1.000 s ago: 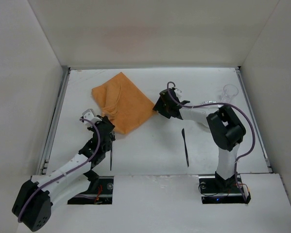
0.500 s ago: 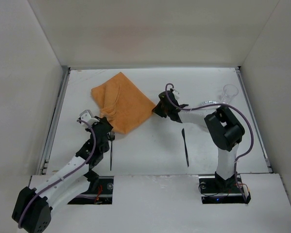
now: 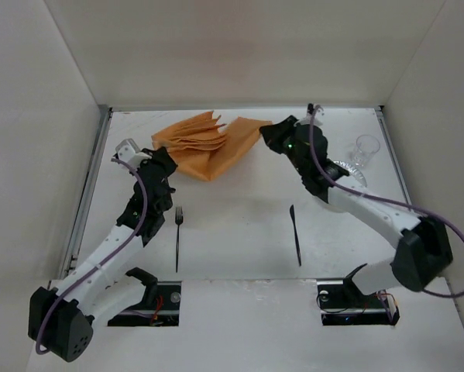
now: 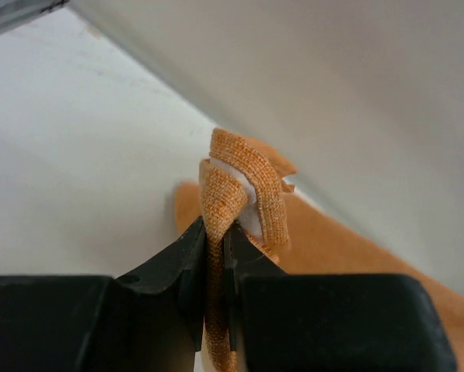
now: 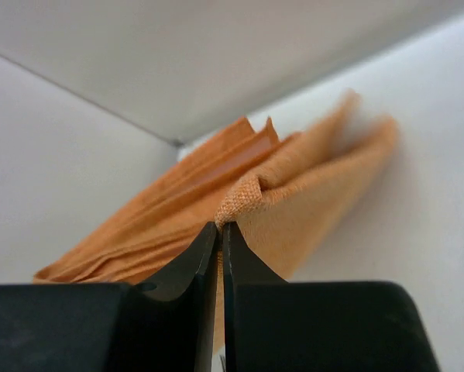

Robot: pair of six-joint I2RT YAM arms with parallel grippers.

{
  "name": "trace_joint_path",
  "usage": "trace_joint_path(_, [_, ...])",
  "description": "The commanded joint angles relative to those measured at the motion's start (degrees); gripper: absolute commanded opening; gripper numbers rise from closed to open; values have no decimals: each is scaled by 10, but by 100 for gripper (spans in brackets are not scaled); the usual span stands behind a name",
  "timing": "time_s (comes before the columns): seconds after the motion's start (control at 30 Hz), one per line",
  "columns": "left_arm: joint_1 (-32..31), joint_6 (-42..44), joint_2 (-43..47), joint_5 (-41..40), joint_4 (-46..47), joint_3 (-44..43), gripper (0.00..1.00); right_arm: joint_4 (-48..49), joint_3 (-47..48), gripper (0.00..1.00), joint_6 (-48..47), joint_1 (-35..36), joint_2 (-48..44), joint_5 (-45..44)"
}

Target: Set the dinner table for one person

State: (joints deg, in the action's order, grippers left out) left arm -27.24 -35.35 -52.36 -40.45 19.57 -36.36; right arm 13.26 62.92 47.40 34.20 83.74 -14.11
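An orange cloth mat hangs folded and stretched above the back of the white dinner table. My left gripper is shut on its left corner, the orange weave pinched between the black fingers. My right gripper is shut on the right corner, and the cloth bunches just beyond the fingertips. A fork lies left of centre and a dark knife right of centre. A clear glass and a plate sit at the back right.
Metal rails run along the left edge and the right edge of the table. White walls close in the back and both sides. The arm bases stand at the near edge.
The right gripper closed on the mat's right corner. Both arms lifted the mat off the table and carried it toward the back, pulled apart between them.
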Motion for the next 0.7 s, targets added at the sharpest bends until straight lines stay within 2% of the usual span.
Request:
trace_joint_path(0.0, [1,22,9,-9,69,-67,6,-4,18,8,-68,-5,-85,-64])
trace_joint_path(0.17, [-21,33,26,-12,76,-109,6,-65,24,7,-92,6,-175,-79])
trace_joint_path(0.3, [-28,49,7,-21,76,-132,6,-96,46,7,-96,4,-191,-71])
trace_joint_path(0.43, [-1,54,-72,0,76,-187,6,-104,97,6,-97,-35,-131,-44])
trace_joint_path(0.5, [27,47,-131,30,76,-232,6,-108,155,5,-100,-58,-75,-25])
trace_joint_path(0.6, [68,40,-225,66,58,-331,5,-132,265,4,-113,-80,4,-9])
trace_joint_path(0.67, [86,35,-279,90,22,-416,5,-165,374,4,-123,-93,57,-4])
